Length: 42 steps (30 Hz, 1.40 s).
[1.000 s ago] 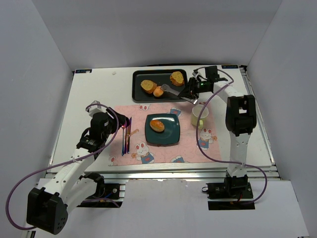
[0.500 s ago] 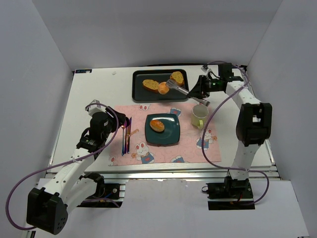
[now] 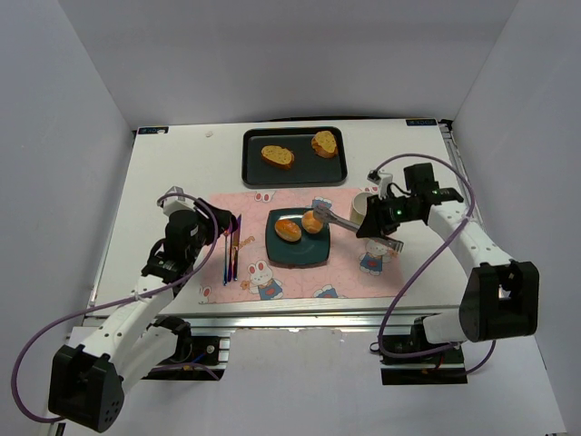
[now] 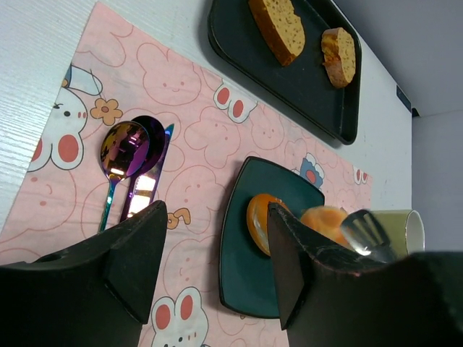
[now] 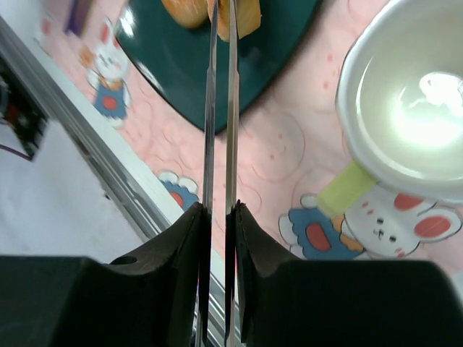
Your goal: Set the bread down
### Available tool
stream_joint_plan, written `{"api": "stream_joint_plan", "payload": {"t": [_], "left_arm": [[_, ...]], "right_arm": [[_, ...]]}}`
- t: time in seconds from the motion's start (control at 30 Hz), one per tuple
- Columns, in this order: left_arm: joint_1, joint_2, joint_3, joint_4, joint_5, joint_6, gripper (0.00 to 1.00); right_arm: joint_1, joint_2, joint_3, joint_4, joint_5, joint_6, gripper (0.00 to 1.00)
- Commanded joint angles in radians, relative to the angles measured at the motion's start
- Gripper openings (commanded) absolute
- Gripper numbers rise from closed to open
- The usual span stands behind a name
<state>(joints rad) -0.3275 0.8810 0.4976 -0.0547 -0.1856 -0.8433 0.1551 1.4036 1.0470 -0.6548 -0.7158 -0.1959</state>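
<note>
My right end effector (image 3: 372, 222) is clenched on the tongs (image 3: 338, 218). Their tips pinch one bun (image 3: 313, 222) over the right part of the dark teal plate (image 3: 300, 256), just beside the other bun (image 3: 288, 229) lying there. A mug (image 5: 405, 166) stands right of the plate. My left end effector (image 4: 215, 217) is released, jaws wide, above the pink placemat (image 4: 210, 137) near the spoon (image 4: 123, 148).

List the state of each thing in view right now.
left gripper, open, empty
right gripper, shut on tongs
tongs, pinching second bun over plate
first bun, lying on plate
cup, upright, empty
tray, holding two toasted pieces
spoon and knife, lying on mat
</note>
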Motion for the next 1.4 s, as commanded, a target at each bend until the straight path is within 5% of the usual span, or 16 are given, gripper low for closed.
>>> {"api": "stream_joint_plan", "payload": {"t": [0.0,0.17,0.4,0.57,1.37], "left_arm": [[0.004,-0.025,-0.014,0.039,0.018,-0.01,0.67],[0.004,-0.046,-0.025,0.038,0.015,-0.011,0.67],[0.004,-0.076,-0.041,0.032,0.008,-0.019,0.67],[0.004,-0.07,-0.036,0.032,0.011,-0.019,0.67],[0.004,-0.053,-0.022,0.041,0.018,-0.016,0.67]], "right_arm": [[0.018,-0.064,-0.056,0.043,0.088,-0.065,0.0],[0.035,-0.048,-0.088,0.063,0.125,-0.043,0.06],[0.049,-0.068,-0.087,0.113,0.174,-0.005,0.31],[0.049,-0.069,-0.062,0.115,0.182,-0.004,0.4],[0.069,-0.127,-0.013,0.109,0.138,-0.062,0.4]]}}
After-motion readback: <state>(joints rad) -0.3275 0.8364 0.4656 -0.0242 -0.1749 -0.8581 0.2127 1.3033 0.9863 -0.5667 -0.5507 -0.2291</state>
